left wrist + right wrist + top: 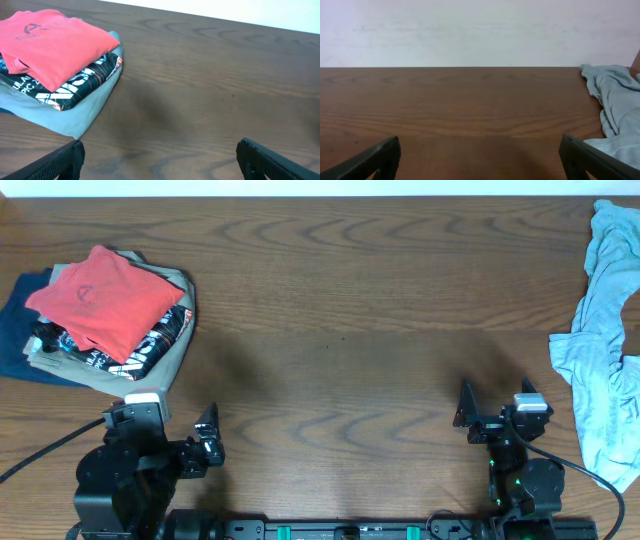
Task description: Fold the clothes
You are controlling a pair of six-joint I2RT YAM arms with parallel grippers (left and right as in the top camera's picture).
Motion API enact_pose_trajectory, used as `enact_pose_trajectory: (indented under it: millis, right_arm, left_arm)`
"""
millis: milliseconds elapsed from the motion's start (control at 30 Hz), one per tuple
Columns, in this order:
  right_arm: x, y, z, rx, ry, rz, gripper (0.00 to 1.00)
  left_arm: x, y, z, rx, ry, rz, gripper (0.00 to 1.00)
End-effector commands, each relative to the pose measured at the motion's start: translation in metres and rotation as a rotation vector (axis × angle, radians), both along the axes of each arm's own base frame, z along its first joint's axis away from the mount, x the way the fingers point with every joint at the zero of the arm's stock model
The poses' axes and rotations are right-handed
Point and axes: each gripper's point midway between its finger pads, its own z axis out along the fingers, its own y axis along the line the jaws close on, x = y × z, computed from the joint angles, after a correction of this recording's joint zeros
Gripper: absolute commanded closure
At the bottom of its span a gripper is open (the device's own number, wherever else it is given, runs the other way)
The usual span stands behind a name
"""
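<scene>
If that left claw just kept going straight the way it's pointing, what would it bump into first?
Likely only bare table: the open left gripper aims to the right of the clothes pile topped by the red-orange T-shirt. Depth is hard to judge.

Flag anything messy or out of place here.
The light blue garment lies crumpled and unfolded at the far right, unlike the red shirt, folded neatly at the left. Nothing else stands out.

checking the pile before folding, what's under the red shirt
Directly under the red shirt lies a folded black shirt with white print, then a tan garment, with navy fabric lowest. Anything else beneath is covered.
</scene>
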Motion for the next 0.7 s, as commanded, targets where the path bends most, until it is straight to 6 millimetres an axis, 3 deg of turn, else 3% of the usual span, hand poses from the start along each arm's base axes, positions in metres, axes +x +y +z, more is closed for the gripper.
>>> enact_pose_trajectory:
  millis: [0,667]
  right_arm:
    - [-0.0003,0.0,-0.0003,-0.014,-0.001,0.004,0.01]
    - [-0.0003,0.0,-0.0003,-0.014,-0.001,0.004,0.01]
  left_arm:
    - [0.0003,0.0016,-0.0001,-0.003,-0.001,0.012,0.02]
    - [-0.0011,0.0022,-0.0001,-0.003,-0.004,0.016,0.02]
